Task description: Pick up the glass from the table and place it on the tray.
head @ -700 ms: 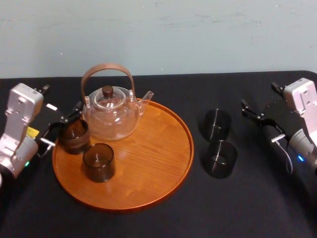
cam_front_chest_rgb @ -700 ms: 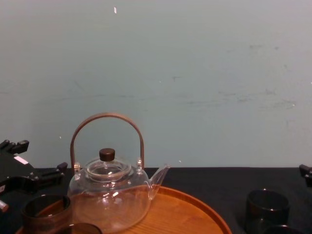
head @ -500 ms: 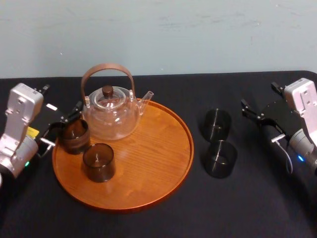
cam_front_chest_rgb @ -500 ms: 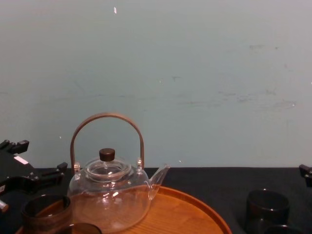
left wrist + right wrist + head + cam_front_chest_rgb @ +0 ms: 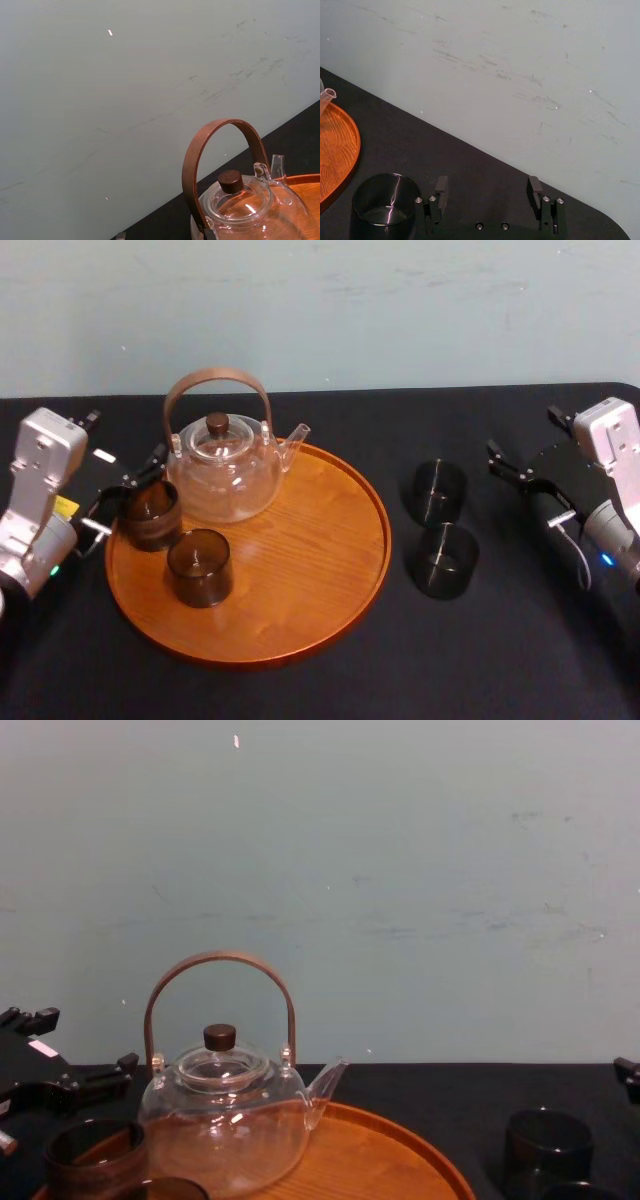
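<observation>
Two dark smoky glasses stand on the black table right of the tray, a far glass [image 5: 438, 490] and a near glass [image 5: 446, 560]. My right gripper [image 5: 530, 437] hovers open, right of the far glass and apart from it; in the right wrist view the right gripper [image 5: 488, 187] has that glass [image 5: 386, 205] just beside one finger. The round wooden tray [image 5: 300, 570] holds two more glasses, one at its left rim [image 5: 148, 515] and one nearer [image 5: 200, 567]. My left gripper [image 5: 125, 437] is open, raised just behind the left-rim glass.
A clear glass teapot [image 5: 225, 475] with an arched brown handle stands at the tray's back left. The pale wall runs close behind the table. The table's rounded far right corner [image 5: 625, 390] lies just behind my right arm.
</observation>
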`<action>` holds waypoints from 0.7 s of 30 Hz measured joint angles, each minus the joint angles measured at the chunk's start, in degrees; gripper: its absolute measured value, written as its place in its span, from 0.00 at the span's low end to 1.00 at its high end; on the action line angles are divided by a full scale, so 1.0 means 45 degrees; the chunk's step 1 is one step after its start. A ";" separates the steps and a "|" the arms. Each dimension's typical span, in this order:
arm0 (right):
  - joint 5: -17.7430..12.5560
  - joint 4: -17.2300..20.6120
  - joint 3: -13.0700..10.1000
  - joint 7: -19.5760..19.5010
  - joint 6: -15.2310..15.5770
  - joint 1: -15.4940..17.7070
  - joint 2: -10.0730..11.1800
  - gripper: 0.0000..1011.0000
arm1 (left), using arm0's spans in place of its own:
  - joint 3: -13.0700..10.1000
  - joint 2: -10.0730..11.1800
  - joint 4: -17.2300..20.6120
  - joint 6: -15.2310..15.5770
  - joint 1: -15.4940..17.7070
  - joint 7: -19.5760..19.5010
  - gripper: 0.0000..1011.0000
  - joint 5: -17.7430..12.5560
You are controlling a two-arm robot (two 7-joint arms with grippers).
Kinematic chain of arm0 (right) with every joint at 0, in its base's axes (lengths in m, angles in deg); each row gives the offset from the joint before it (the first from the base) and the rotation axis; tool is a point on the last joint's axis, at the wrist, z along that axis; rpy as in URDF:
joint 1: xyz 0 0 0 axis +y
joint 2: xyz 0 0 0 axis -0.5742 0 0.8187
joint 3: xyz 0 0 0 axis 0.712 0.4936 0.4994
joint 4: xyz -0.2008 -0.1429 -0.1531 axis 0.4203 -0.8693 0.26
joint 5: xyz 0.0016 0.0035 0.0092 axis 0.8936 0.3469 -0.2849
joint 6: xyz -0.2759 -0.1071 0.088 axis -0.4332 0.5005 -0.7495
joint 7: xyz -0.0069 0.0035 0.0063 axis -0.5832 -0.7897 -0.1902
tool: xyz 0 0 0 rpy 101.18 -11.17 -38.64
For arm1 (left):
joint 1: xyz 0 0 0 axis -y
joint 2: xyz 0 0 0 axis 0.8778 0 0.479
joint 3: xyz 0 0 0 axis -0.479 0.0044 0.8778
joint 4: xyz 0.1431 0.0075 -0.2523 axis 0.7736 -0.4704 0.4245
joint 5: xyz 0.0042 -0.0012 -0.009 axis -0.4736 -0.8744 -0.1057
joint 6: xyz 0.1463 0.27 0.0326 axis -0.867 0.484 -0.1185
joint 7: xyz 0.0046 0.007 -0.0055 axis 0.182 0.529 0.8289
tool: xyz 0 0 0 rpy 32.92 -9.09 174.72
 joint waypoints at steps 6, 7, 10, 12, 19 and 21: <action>0.0000 -0.0001 0.0000 0.0000 0.0000 0.0000 0.0000 0.99 | 0.0000 0.0000 0.0000 0.0000 0.0001 0.0000 0.99 0.0000; 0.0000 -0.0001 0.0000 0.0000 0.0000 0.0001 0.0000 0.99 | 0.0000 0.0000 0.0000 0.0000 0.0000 0.0000 0.99 0.0000; 0.0000 0.0000 0.0000 0.0000 0.0000 0.0000 0.0000 0.99 | 0.0000 0.0000 0.0000 0.0000 0.0000 0.0000 0.99 0.0000; 0.0000 0.0000 0.0000 0.0000 0.0000 0.0000 0.0000 0.99 | 0.0000 0.0000 0.0000 0.0000 0.0000 0.0000 0.99 0.0000; 0.0000 0.0000 0.0000 -0.0001 0.0000 0.0000 0.0000 0.99 | 0.0000 0.0000 0.0000 0.0000 0.0000 0.0000 0.99 0.0000; 0.0000 0.0000 0.0000 0.0000 0.0000 0.0000 0.0000 0.99 | 0.0000 0.0000 0.0000 0.0000 0.0000 0.0000 0.99 -0.0001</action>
